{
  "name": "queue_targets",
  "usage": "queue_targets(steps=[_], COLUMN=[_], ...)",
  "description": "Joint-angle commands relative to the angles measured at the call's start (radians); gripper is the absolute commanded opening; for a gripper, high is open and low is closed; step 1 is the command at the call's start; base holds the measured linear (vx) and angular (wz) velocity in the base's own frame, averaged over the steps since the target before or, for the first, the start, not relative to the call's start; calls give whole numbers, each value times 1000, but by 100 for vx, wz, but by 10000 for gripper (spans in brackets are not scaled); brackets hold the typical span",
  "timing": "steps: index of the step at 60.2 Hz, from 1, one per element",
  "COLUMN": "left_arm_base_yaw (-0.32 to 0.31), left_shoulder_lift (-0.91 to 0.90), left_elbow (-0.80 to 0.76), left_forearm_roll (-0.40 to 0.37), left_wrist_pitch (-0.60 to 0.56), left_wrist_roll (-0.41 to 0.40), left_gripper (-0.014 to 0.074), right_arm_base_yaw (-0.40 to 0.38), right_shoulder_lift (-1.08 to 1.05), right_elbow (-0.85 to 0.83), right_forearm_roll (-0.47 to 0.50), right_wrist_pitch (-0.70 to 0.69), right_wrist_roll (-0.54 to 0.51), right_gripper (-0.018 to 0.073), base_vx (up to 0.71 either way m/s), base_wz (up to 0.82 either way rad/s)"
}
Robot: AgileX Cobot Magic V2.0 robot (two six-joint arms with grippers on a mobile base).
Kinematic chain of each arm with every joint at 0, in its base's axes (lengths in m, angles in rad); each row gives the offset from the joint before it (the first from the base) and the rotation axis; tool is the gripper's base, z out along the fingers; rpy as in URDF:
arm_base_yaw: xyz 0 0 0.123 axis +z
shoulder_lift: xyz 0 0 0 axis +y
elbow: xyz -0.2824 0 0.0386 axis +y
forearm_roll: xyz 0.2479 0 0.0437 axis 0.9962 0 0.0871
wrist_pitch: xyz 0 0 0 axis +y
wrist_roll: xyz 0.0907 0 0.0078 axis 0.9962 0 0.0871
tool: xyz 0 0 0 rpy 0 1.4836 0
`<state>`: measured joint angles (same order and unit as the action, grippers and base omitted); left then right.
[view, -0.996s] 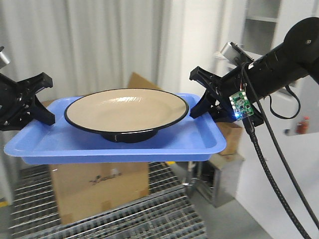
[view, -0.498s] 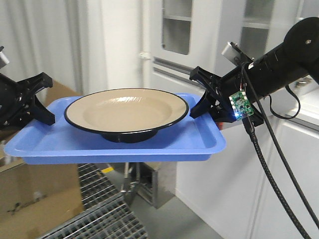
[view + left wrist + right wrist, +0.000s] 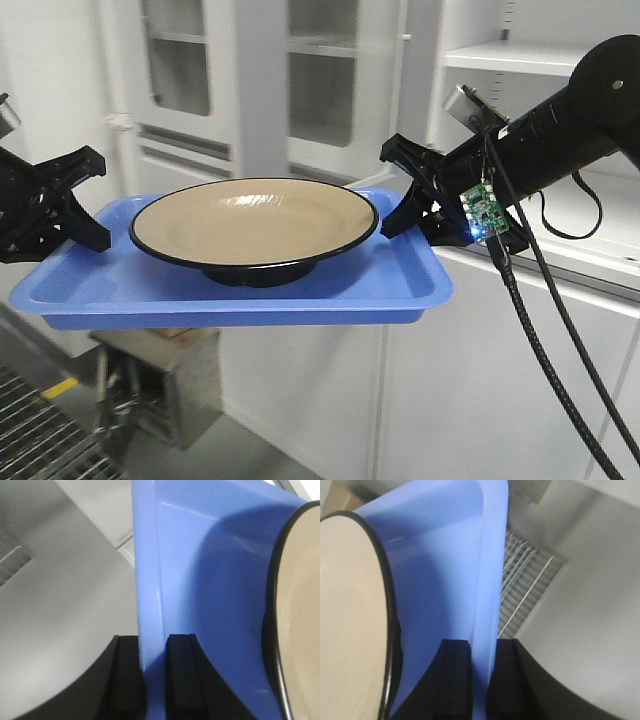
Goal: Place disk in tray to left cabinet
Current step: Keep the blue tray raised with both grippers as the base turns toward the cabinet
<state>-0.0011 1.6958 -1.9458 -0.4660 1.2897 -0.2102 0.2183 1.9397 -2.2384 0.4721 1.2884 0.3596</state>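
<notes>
The left tool [image 3: 92, 203] is clamped on one short rim of the blue tray [image 3: 250, 292], with one finger [image 3: 131, 677] outside the wall and the other inside. The right tool [image 3: 393, 190] pinches the opposite rim the same way. Between the two tools the tray hangs level in the air, and the disk [image 3: 255, 215] sits upright at its middle. Beyond the right tool stands a white cabinet [image 3: 530, 60] with an open shelf.

The right end effector [image 3: 480, 655] pinches the tray [image 3: 445, 555] by its raised rim, one black jaw on each side. The disk [image 3: 347, 610] (tan, thin black rim) lies inside at left. Metal grating [image 3: 522, 585] shows beyond.
</notes>
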Motion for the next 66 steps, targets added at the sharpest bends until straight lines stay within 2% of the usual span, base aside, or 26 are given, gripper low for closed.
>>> queue_targets(steps=[1,66], left_arm_base_yaw=[-14,-14], left_shoulder_lift=[-51,-51], left_elbow=[-29,-29], left_forearm_roll=[-106,-106], left_wrist_pitch=[-42,-42], left_wrist_roll=[-6,-6], left_gripper=[1,1], right_arm_base_yaw=[12,12], right_shoulder_lift=[-57,-57], right_elbow=[-33,-33], right_forearm_roll=[93,93], right_wrist_pitch=[-13,-13], right_wrist_roll=[-16,-16], right_gripper=[-1,-1], base_vx=[13,10], base_wz=[-52,-36])
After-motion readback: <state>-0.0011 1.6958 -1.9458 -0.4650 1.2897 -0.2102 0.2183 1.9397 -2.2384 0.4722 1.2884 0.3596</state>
